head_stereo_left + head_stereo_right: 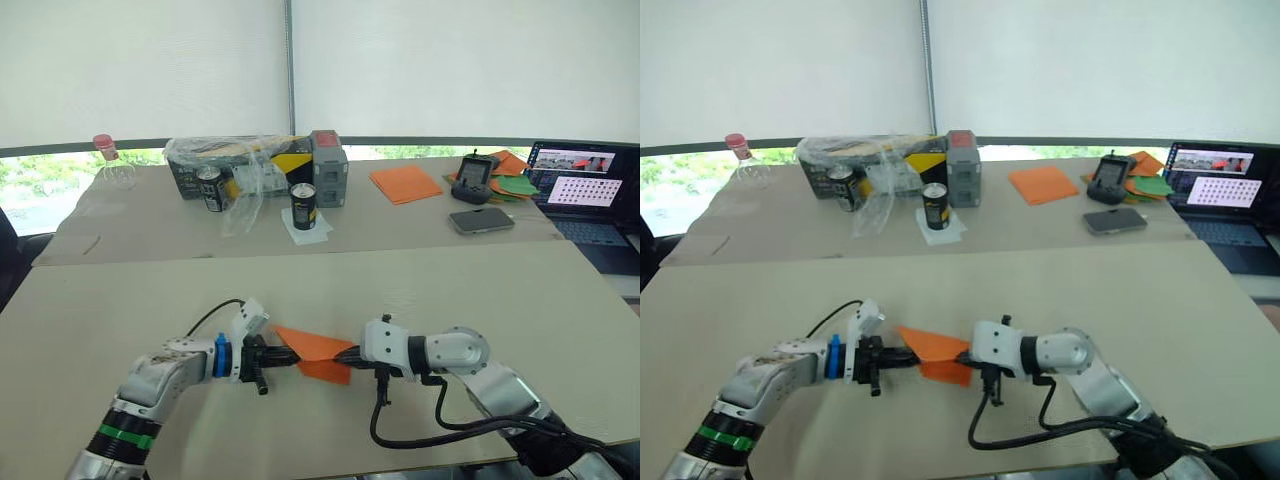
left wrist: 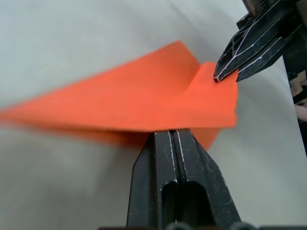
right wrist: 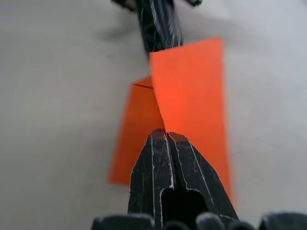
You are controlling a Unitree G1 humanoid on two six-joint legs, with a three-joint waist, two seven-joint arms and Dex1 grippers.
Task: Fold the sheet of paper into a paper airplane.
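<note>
Fingers of left gripper (image 1: 283, 362) pressed together, pinching one edge of folded orange paper airplane (image 1: 315, 350). Right gripper (image 1: 345, 355) fingers likewise clamped on opposite edge. Airplane held between both fingertips, just above near table (image 1: 450, 290); one wing raised, lower fold hanging beneath. Nothing blocking between fingers and paper. Well beyond fingertips, on far table: two cans (image 1: 303, 206), grey box (image 1: 329, 168), plastic-wrapped package (image 1: 225, 160), flat orange stack (image 1: 405, 183), phone (image 1: 481, 220), handheld controller (image 1: 473, 180), green papers (image 1: 518, 185), laptop (image 1: 585, 190), bottle (image 1: 110, 160).
</note>
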